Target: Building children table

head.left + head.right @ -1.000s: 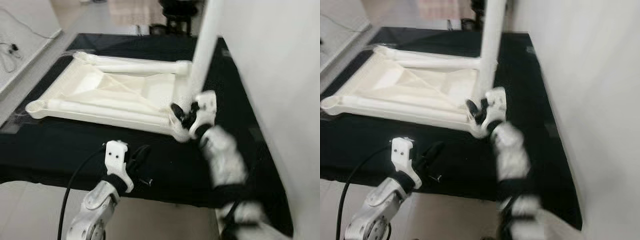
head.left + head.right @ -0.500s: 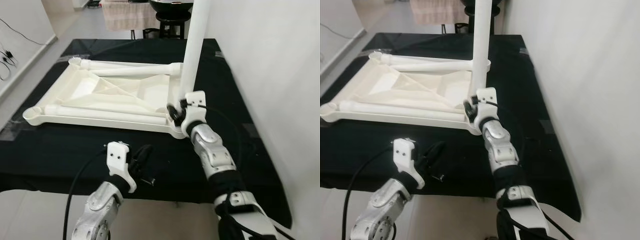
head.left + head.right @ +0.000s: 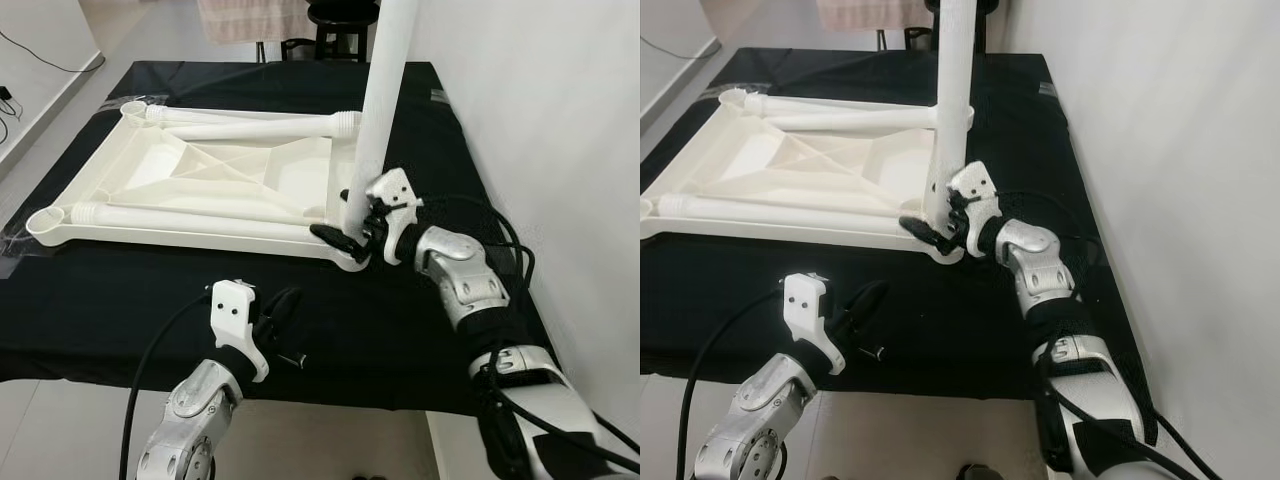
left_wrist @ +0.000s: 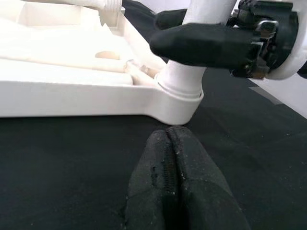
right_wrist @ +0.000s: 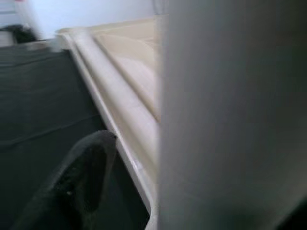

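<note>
Where jaws apparently close, table leg (image 3: 385, 95) (upright), between them.

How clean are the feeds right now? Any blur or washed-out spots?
Both eye views are sharp, though the white tabletop is bright, with faint relief. Left wrist view is crisp. Right wrist view is soft: the upright leg sits very close to the lens and blurs.

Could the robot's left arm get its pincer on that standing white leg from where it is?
Probably yes: the left pincer rests on bare black cloth just short of the leg, though the right pincer already occupies its base.
</note>
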`<state>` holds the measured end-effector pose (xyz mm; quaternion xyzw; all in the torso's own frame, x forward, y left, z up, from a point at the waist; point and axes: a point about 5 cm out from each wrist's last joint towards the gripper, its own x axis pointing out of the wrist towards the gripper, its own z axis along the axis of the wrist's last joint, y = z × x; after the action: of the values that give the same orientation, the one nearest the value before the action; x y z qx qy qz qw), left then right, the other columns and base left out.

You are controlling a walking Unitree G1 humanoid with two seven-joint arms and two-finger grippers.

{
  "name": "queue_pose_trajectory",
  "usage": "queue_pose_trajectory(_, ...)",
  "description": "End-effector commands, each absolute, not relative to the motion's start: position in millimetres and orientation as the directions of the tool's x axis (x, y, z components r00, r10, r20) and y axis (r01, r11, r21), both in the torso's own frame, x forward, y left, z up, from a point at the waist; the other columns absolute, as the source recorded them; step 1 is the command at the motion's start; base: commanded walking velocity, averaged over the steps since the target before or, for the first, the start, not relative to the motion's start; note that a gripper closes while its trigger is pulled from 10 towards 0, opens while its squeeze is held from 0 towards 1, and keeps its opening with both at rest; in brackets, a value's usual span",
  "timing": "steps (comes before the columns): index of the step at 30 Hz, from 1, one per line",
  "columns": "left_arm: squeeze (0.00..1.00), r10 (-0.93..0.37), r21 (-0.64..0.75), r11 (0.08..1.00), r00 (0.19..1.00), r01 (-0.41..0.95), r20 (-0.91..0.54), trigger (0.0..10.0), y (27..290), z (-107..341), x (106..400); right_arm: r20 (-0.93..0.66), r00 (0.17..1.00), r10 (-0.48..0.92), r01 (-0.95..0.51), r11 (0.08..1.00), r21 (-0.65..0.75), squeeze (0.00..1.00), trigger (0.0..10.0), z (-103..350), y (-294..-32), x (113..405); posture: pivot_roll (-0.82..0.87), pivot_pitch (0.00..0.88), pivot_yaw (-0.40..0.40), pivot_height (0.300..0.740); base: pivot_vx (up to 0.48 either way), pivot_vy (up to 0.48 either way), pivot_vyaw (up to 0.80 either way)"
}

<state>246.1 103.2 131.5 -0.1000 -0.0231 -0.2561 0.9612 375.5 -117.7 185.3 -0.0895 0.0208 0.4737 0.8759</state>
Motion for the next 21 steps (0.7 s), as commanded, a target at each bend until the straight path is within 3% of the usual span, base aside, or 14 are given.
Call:
queue_pose_trajectory(1,0.0,-0.484,-0.171,0.854,0.871,0.491,0.082,10.0,105,130,245,-0.13,0.488,0.863,-0.872,0.478,-0.1,0.0,0.0,183,-110,374,0.12,0.135,-0.033,0.74,0.0,0.0,0.0)
queue_pose_trajectory(13,0.0,-0.483,-0.171,0.855,0.872,0.489,0.082,10.0,105,131,244,-0.115,0.497,0.86,-0.867,0.498,-0.024,0.0,0.0,171,-129,374,0.11,0.149,-0.036,0.74,0.0,0.0,0.0)
queue_pose_trajectory(21,0.0,-0.483,-0.172,0.855,0.872,0.49,0.082,10.0,106,131,243,-0.132,0.563,0.816,-0.825,0.564,-0.029,0.0,0.0,163,-141,373,0.11,0.152,-0.038,0.74,0.0,0.0,0.0)
